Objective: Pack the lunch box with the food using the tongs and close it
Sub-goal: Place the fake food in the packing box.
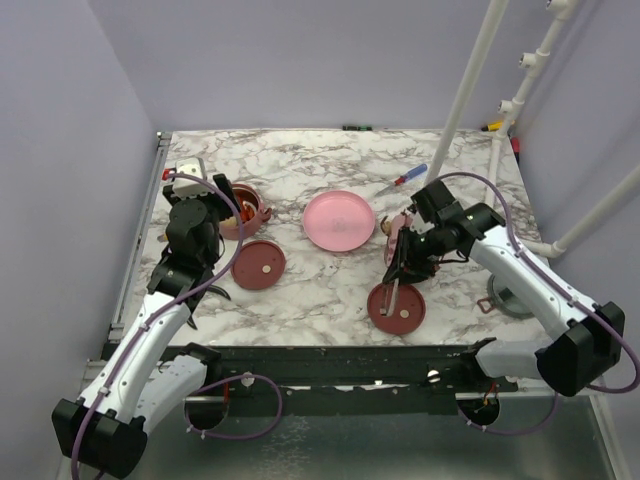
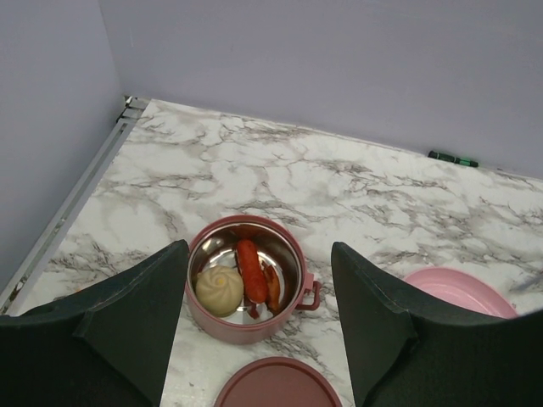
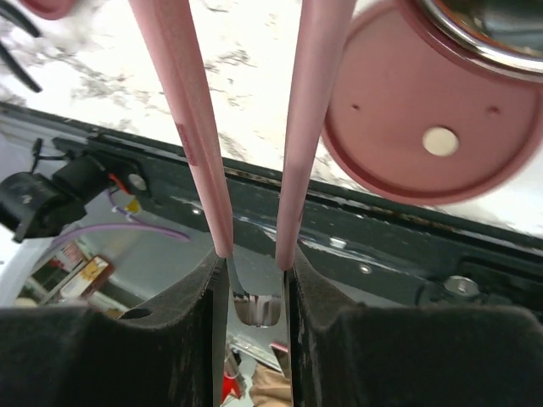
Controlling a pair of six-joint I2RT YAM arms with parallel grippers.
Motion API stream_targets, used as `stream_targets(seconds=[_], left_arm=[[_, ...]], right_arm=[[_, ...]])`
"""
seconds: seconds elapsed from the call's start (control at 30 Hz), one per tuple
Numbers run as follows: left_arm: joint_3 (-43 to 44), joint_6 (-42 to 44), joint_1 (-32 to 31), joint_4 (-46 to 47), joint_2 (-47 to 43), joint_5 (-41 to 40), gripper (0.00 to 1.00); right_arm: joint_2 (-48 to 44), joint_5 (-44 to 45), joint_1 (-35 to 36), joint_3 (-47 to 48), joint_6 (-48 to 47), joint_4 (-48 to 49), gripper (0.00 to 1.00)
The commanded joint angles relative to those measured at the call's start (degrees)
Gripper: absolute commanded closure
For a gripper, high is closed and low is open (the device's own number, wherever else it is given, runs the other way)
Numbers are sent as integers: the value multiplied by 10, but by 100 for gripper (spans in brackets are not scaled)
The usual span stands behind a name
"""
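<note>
One lunch box tier [image 2: 222, 326] stands on the marble between my open left fingers [image 2: 136, 314], which touch nothing. It holds the food: a cream bun [image 2: 219, 290], a red sausage [image 2: 250, 270] and small red bits. In the top view this tier [image 1: 247, 212] sits just right of my left gripper [image 1: 222, 208]. A maroon lid [image 2: 280, 386] lies in front of it. My right gripper [image 3: 252, 263] is shut around the arms of the pink tongs [image 3: 193, 127], which reach over a second maroon lid [image 3: 433, 127]. A steel-lined tier rim [image 3: 484, 38] shows beyond it.
The pink plate [image 1: 339, 220] lies mid-table, with a red-and-blue screwdriver [image 1: 400, 181] behind it. A clear grey lid [image 1: 510, 300] sits under my right arm. Black pliers [image 1: 215, 290] lie by my left arm. White pipes [image 1: 470, 90] rise at the back right.
</note>
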Motion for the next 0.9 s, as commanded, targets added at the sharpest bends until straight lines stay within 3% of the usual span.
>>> stream_targets(seconds=[0.0, 0.17, 0.6, 0.87], left_arm=[[-9, 0, 4, 12, 5, -11, 30], [-9, -3, 4, 12, 9, -7, 30], [-9, -2, 5, 12, 9, -5, 30], [-9, -2, 4, 12, 10, -3, 30]], right_arm=[[-59, 74, -2, -34, -2, -63, 99], [-90, 72, -5, -77, 13, -58, 99], [-67, 75, -11, -74, -3, -47, 69], [-69, 75, -13, -73, -4, -48, 62]])
